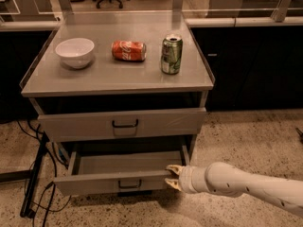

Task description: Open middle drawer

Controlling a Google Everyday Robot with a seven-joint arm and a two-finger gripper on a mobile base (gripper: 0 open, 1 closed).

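Note:
The middle drawer (94, 183) is a grey metal drawer with a small black loop handle (129, 184). It stands pulled well out of the cabinet, and its inside shows bare. My gripper (171, 176) is at the right end of the drawer's front, coming in from the right on a white arm (236, 181). Its two pale fingertips (173, 167) are spread apart, one above the other, against the front's right corner. The drawer above (85, 125) is also grey with a black handle and sits almost closed. Any lower drawer is hidden.
On the cabinet top (118, 79) stand a white bowl (75, 52), a red can lying on its side (129, 50) and an upright green can (171, 54). Black cables and a stand leg (33, 183) lie on the speckled floor at the left. Dark counters flank the cabinet.

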